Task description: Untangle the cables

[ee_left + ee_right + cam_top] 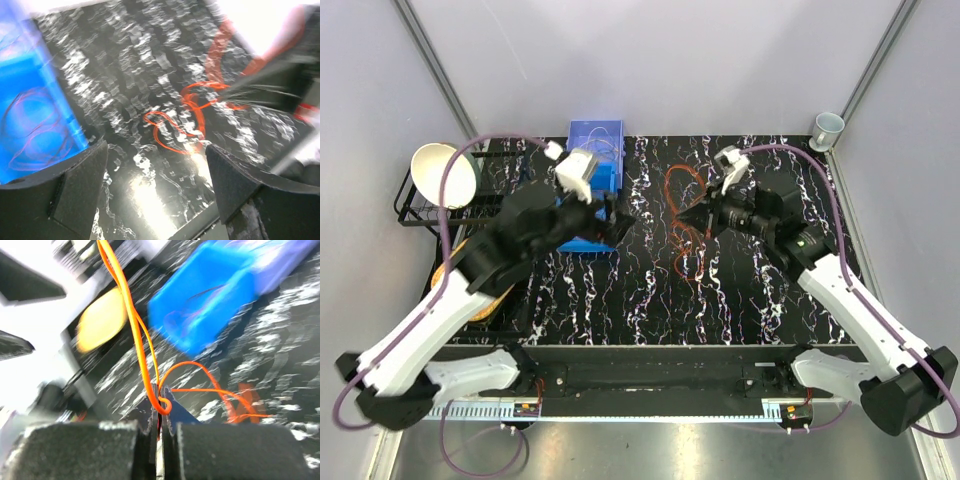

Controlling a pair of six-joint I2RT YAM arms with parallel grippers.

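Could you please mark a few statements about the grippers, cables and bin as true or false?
1. The right gripper is shut on a thin orange cable. True.
2. The left gripper holds a cable too. False: it is open and empty.
3. Thin wires lie inside the blue plastic bin. True.
4. The white bowl sits in that bin. False: it rests on the black wire rack.
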